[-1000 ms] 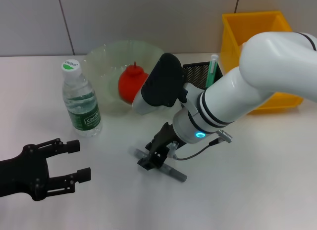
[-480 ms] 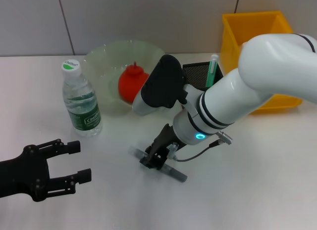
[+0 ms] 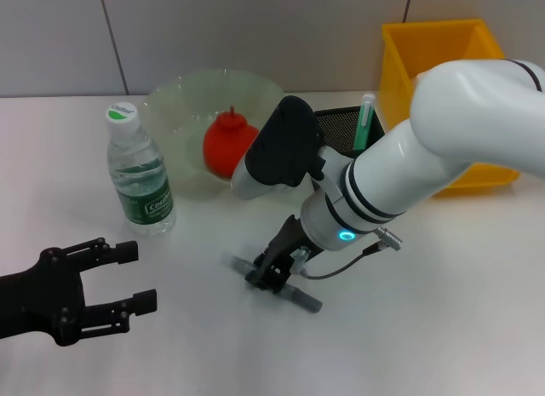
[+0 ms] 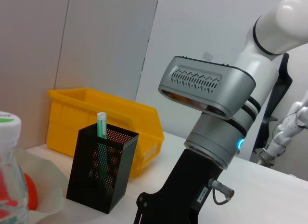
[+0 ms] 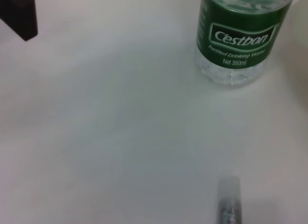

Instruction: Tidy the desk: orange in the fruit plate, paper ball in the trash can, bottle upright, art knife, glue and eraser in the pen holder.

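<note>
The grey art knife (image 3: 308, 301) lies flat on the white desk (image 3: 426, 328); its end also shows in the right wrist view (image 5: 228, 203). My right gripper (image 3: 272, 274) is down over its middle, closing, with the fingers either side of it. The bottle (image 3: 140, 180) stands upright. The orange (image 3: 226, 144) rests in the fruit plate (image 3: 183, 94). A green-and-white glue stick (image 3: 365, 123) stands in the pen holder (image 3: 339, 126). My left gripper (image 3: 128, 277) hovers open and empty at the desk's front left. The paper ball and the eraser are out of view.
The yellow trash can (image 3: 438, 45) stands at the back right, just behind the pen holder. My bulky right forearm (image 3: 400, 166) reaches across in front of both. Bare desk lies between the bottle and the knife (image 5: 120, 127).
My right gripper has slid slightly to the right along the art knife and closed further. The left arm and all other things have stayed put.
</note>
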Robot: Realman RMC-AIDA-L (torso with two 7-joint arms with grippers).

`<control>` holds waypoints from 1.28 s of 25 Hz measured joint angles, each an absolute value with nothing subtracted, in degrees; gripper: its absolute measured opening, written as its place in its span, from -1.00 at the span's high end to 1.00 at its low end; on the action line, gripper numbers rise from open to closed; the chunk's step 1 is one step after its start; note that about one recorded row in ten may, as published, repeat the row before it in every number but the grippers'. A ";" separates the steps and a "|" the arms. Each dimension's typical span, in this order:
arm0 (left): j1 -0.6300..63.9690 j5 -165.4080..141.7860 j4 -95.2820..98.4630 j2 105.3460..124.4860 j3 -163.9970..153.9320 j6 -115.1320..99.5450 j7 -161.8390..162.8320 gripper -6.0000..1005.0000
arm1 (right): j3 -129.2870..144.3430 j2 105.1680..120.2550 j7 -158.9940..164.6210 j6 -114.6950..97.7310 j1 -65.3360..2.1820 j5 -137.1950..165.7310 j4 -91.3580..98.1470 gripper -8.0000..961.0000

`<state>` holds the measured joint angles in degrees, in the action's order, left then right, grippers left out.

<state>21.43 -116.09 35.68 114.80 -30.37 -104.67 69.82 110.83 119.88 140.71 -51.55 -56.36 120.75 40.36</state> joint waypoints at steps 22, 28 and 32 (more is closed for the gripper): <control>21.87 -115.71 35.74 114.57 -30.18 -104.90 69.87 -0.62 | 100.37 119.18 136.33 -58.07 -46.07 121.20 58.51 0.71; 22.28 -115.60 35.77 114.84 -29.96 -104.15 69.77 -0.62 | 92.30 119.31 125.34 -58.52 -36.23 112.41 68.33 0.72; 22.71 -115.57 35.78 114.87 -29.96 -104.15 69.87 -0.62 | 86.81 119.24 117.28 -58.85 -31.43 100.92 70.23 0.72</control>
